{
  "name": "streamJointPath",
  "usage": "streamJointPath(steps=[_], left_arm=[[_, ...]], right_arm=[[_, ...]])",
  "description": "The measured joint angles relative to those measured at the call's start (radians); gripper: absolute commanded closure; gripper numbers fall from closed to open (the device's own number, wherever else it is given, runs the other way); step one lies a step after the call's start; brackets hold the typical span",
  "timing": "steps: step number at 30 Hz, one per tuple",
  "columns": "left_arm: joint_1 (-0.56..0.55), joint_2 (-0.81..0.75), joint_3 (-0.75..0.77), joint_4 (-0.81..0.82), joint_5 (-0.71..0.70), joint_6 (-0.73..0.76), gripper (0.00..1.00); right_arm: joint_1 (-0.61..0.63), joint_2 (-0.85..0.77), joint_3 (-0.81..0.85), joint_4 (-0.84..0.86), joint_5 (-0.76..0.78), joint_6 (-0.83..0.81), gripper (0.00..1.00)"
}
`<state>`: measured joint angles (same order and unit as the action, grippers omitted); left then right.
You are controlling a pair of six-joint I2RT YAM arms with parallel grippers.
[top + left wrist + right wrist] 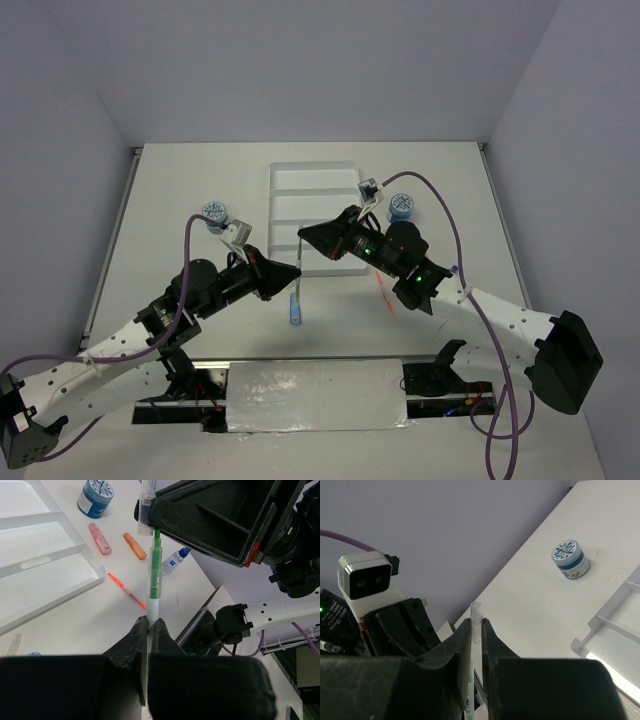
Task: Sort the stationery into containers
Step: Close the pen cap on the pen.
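Holding one thin green pen (300,256) up off the desk (180,180), both hands clamped on it at once. Showing, in the left wrist view, a translucent green barrel running down into a white section, with a clear cap at the far end. Pinching the white end with the left hand (296,274), closed tight on the barrel. Pinching the clear end with the right hand (303,238), likewise closed around it, the clear tip poking out just past the grip. Stretching the pen straight between the two hands, near the near edge of the white tray (315,170).

Counting across the views:
- One tray, showing four long parallel compartments.
- Two round blue-white tubs, the left tub (214,213) standing left of the tray and the right tub (402,207) standing right of it.
- Two pens in all, the second being one orange pen (386,296) lying on the desk under the right arm.
- Three short sticks, with one blue stick (295,312) lying on the desk just below the hands, and one pink stick (100,539) and one orange stick (135,546) lying side by side near a tub.
- One white-blue tube (176,560) lying just beyond the orange stick.
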<state>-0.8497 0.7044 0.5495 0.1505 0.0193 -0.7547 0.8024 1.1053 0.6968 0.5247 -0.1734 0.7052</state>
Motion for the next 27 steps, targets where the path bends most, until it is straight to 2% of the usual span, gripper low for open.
streamJointPath(steps=[18, 27], left_arm=[[0.0, 0.002, 0.0, 0.0, 0.001, -0.001, 1.0], [0.0, 0.053, 0.0, 0.0, 0.004, -0.001, 1.0]], right_arm=[[0.005, -0.004, 0.011, -0.033, 0.046, -0.038, 1.0], [0.005, -0.004, 0.012, -0.032, 0.049, -0.042, 1.0]])
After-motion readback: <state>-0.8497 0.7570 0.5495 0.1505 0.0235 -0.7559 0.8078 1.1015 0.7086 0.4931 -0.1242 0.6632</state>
